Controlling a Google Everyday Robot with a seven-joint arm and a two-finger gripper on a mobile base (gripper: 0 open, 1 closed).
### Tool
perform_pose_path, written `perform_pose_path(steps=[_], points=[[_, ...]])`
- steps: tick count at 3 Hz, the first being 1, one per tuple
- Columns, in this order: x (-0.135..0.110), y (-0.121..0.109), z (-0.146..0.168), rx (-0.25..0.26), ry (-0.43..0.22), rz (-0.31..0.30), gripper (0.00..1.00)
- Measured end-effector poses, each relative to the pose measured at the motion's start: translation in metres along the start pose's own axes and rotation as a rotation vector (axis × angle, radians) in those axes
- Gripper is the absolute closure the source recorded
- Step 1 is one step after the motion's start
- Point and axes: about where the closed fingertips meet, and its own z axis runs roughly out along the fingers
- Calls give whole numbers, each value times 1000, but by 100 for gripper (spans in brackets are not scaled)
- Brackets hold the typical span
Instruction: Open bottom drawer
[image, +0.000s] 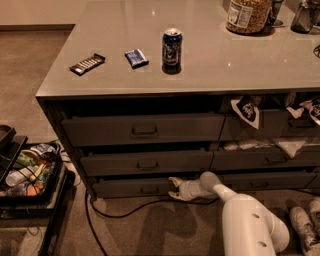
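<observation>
While the gripper (173, 188) hovers low at the right end of the bottom drawer (120, 188), fingers parted and empty, beside rather than on its centre pull (149, 189), an off-centre tug risks slipping or jamming the drawer askew.

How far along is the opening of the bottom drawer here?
Done: the gripper is down at floor level, at the right end of the bottom drawer front. In hand: getting hold of that front; the gripper sits beside the centre pull, not on it. Left: the pull-out itself, since none of the drawer's inside shows yet.
</observation>
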Motion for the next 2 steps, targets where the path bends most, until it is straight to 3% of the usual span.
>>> perform_pose_path(steps=[2], points=[[0, 0, 0, 2, -12, 4, 100]])
